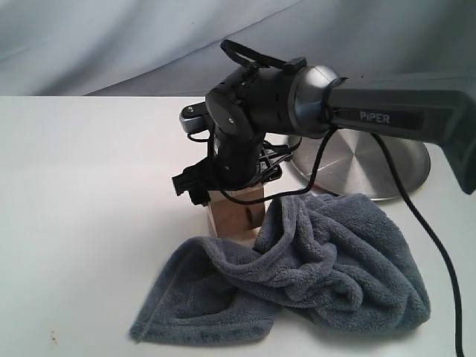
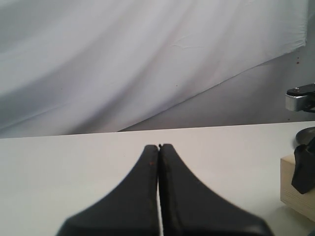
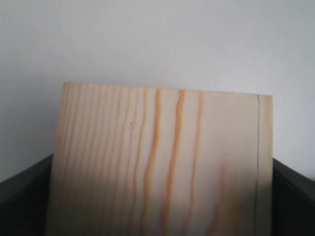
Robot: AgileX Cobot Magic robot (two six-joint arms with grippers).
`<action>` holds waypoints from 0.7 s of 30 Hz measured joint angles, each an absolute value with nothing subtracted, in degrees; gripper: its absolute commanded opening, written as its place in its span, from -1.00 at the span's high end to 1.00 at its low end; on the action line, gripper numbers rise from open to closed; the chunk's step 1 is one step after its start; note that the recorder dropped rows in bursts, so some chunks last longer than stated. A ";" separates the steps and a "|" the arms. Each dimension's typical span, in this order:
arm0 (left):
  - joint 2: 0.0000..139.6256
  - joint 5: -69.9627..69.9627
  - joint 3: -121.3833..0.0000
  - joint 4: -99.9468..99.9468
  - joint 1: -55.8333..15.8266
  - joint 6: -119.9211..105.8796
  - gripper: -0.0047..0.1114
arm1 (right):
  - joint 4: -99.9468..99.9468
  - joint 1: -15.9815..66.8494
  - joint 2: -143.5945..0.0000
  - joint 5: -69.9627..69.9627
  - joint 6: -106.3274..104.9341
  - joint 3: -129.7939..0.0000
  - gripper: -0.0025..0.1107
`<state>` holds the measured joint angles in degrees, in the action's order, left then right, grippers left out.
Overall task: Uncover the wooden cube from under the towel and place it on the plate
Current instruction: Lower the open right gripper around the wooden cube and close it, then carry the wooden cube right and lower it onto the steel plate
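The wooden cube (image 1: 236,213) is held bare in my right gripper, at the back left edge of the towel (image 1: 312,275), which lies bunched in front. My right gripper (image 1: 230,190) has closed on the cube from the right. In the right wrist view the cube (image 3: 162,162) fills the gap, with dark fingers (image 3: 22,194) pressed against both its sides. The steel plate (image 1: 372,160) sits behind, partly hidden by the right arm. My left gripper (image 2: 159,146) is shut and empty, well above the table, and sees the cube (image 2: 297,194) at its side.
A black cable (image 1: 428,230) hangs from the right arm over the towel and plate. Bare white table (image 1: 82,208) spreads to the left of the cube. A grey cloth backdrop (image 1: 111,44) closes the far side.
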<state>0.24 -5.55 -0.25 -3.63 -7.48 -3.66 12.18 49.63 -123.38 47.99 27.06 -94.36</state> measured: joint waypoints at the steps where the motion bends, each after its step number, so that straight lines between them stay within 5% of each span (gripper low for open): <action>1: 0.24 -5.55 -0.25 -3.63 -7.48 -3.66 0.92 | 13.04 49.63 -123.13 47.99 27.06 -94.36 -0.08; 13: 0.24 -5.55 -0.25 -3.63 -7.48 -3.66 0.92 | 16.16 40.57 -116.45 48.29 26.47 -93.92 -0.08; 21: 0.24 -5.55 -0.25 -3.63 -7.48 -3.66 0.92 | 16.81 27.09 -114.22 46.52 23.17 -85.64 -0.08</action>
<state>0.24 -5.55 -0.25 -3.63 -7.48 -3.66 16.81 27.09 -114.22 46.52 23.17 -85.64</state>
